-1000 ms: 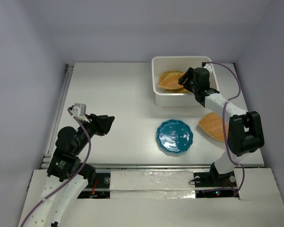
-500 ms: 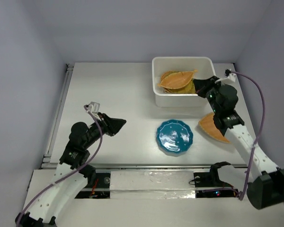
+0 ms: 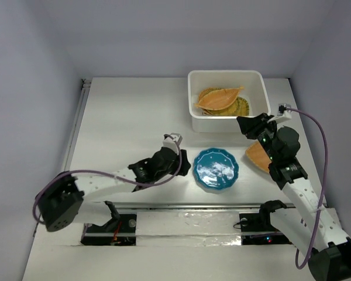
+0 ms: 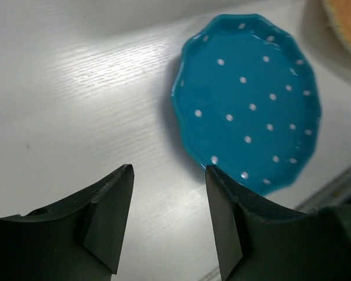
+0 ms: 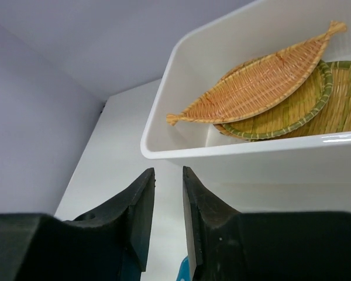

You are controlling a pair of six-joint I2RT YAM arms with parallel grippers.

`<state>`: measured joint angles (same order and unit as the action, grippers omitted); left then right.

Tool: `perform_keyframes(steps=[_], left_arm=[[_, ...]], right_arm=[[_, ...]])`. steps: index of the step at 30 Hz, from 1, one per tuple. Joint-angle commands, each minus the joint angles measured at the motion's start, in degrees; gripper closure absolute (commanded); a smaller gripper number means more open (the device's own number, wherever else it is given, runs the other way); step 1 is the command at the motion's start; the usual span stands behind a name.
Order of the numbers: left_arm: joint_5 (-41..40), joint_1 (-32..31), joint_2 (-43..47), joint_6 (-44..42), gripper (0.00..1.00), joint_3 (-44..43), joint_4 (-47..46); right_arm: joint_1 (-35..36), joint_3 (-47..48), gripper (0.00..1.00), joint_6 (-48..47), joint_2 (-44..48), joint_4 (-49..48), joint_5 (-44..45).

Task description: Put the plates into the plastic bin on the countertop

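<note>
Left gripper (image 4: pixel 168 172) stood partly open and empty, low over the countertop (image 4: pixel 76 76), just beside the scalloped rim of the teal plate (image 4: pixel 248 99). Right gripper (image 5: pixel 168 171) showed only a narrow gap and held nothing, outside the bin (image 5: pixel 240 155). The bin held a leaf-shaped plate (image 5: pixel 257 82) resting on a round woven plate (image 5: pixel 286 111). An orange plate (image 3: pixel 254 159) lay on the countertop under the right arm. Recommendation: work one finger beneath the teal rim, set the other above, and pinch squarely, since the glossy glaze looked liable to slip.
</note>
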<state>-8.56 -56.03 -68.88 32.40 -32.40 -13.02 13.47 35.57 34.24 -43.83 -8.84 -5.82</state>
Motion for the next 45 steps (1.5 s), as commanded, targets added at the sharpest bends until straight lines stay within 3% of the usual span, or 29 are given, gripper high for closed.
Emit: perform_keyframes(steps=[1,18,26,29,30,31,45], left_arm=[[-10.2,-0.7,-7.5,-1.7,0.50,-5.0,-1.2],[-4.8,-2.5,-29.6,-3.8,0.52,-17.1,-5.4],[-3.2,-2.5,-37.1,-4.2,0.65,-19.5,-6.0],[-2.3,-2.5,-38.5,-4.4,0.81,-19.5,-6.9],[-2.2,-2.5,-38.7,-4.4,0.99,-19.4,-7.1],[-2.1,-2.5,-38.8,-4.4,1.00,-18.9,-7.5],[8.3,5.5,-21.5,1.4,1.00,-1.4,-21.7]], right_arm=[[0.1,-0.6,0.68,-2.9,0.1,-0.5,-0.9],[0.1,-2.3,0.67,-2.3,0.3,-3.6,-4.1],[0.1,-2.5,0.67,-2.3,1.0,-3.3,-3.4],[0.1,-2.5,0.67,-2.3,1.2,-3.3,-3.1],[0.1,-2.5,0.67,-2.3,1.2,-3.1,-2.9],[0.1,-2.5,0.67,-2.3,1.3,-3.0,-2.7],[0.1,-3.7,0.68,-1.6,0.0,-4.5,-1.6]])
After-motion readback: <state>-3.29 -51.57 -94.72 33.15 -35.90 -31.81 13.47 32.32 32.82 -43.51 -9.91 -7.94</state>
